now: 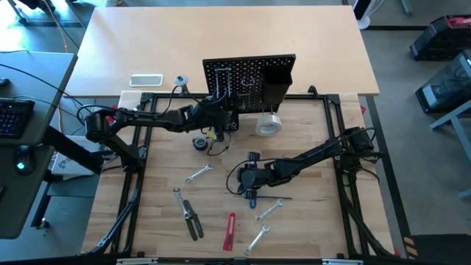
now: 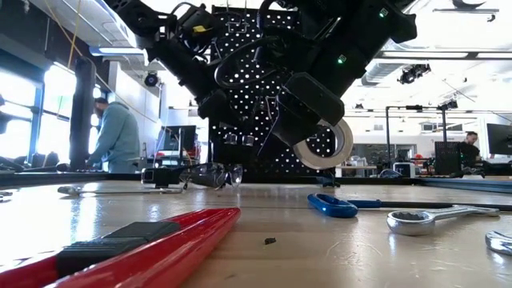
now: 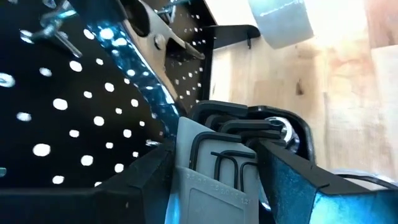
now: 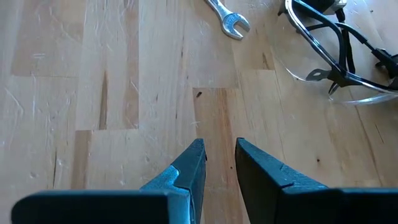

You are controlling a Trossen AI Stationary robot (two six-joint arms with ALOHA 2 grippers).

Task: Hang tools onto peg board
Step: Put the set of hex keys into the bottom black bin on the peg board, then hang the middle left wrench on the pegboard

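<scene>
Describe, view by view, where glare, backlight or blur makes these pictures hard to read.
Low view: bright windows leave the peg board and arms in silhouette, the red-handled cutter is blurred up close. Left wrist view: peg board holes smear, while the hex keys stay sharp. High view: evenly lit.

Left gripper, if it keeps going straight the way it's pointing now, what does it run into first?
Most likely the peg board. The left gripper, holding the hex keys, points at the board's holed face close ahead; exact gap is unclear.
</scene>
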